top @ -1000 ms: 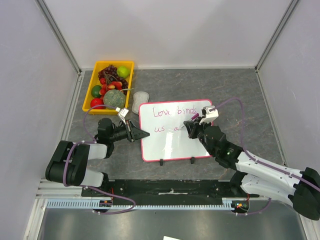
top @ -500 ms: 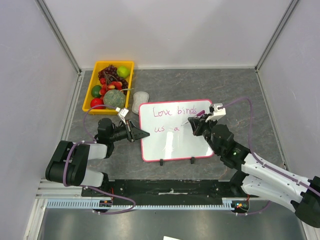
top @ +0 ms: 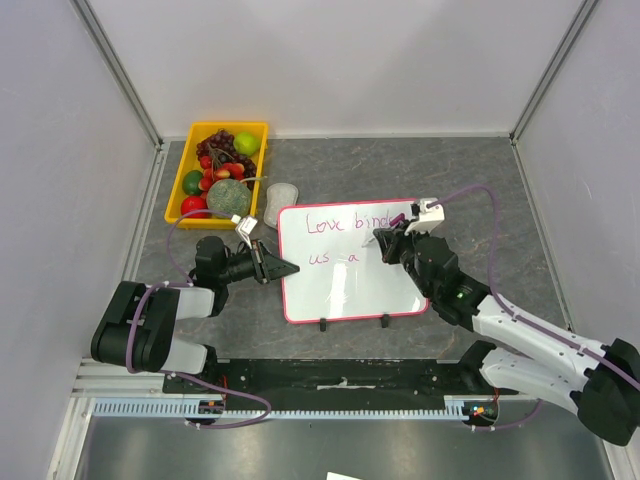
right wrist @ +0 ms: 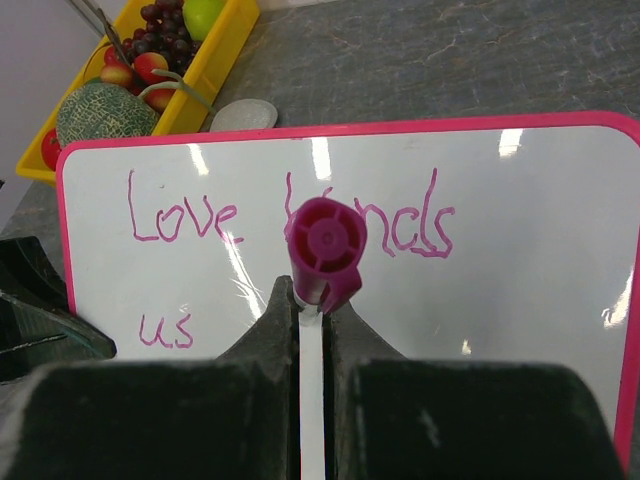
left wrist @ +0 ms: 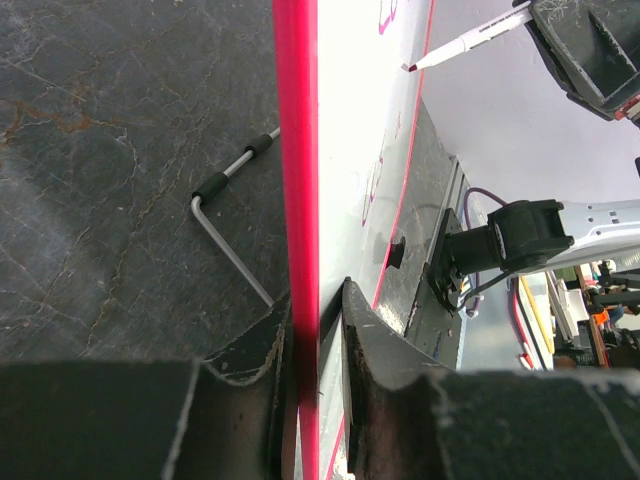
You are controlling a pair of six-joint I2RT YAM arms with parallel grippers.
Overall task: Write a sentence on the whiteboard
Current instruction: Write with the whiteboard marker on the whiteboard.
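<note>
Now the right end effector (top: 392, 243), pinching the marker (right wrist: 325, 240), hovers over the whiteboard (top: 350, 295), and the sentence (top: 325, 223) has its unfinished second line just left of the tip.

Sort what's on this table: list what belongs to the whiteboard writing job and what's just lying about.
Job in hand:
whiteboard
pink sentence on it
marker, held in the right pincer
left pincer, clamped on the board's edge

Lying about:
yellow tray
fruit in it
grey pad beside the tray
</note>
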